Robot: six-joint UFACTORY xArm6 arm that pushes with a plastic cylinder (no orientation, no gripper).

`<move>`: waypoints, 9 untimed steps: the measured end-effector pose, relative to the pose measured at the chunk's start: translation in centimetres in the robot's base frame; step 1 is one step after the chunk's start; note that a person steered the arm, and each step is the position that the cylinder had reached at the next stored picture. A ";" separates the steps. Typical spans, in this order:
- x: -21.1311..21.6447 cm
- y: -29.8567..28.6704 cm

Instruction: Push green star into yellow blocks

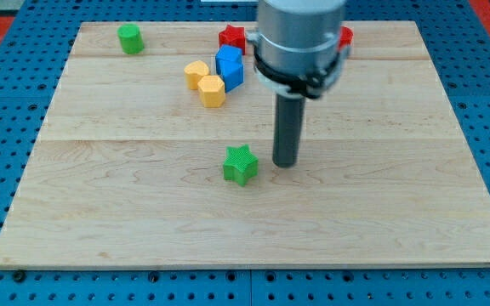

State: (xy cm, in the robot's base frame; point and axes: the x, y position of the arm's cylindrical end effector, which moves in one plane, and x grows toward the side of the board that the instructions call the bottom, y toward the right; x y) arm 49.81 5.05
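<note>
The green star (240,164) lies near the middle of the wooden board (381,221). My tip (285,162) rests on the board just to the star's right, a small gap apart. Two yellow blocks sit up and to the left of the star: one (196,73) nearer the view's top, the other (213,90) just below and right of it. They touch each other.
A blue block (229,67) stands against the yellow blocks' right side. A red star (231,36) lies behind it. A second red block (344,36) shows partly behind the arm. A green cylinder (130,39) sits at the top left.
</note>
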 end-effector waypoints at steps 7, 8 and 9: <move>-7.1 -12.3; -8.4 -12.3; -5.7 -14.0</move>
State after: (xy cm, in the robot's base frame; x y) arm 44.12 -8.91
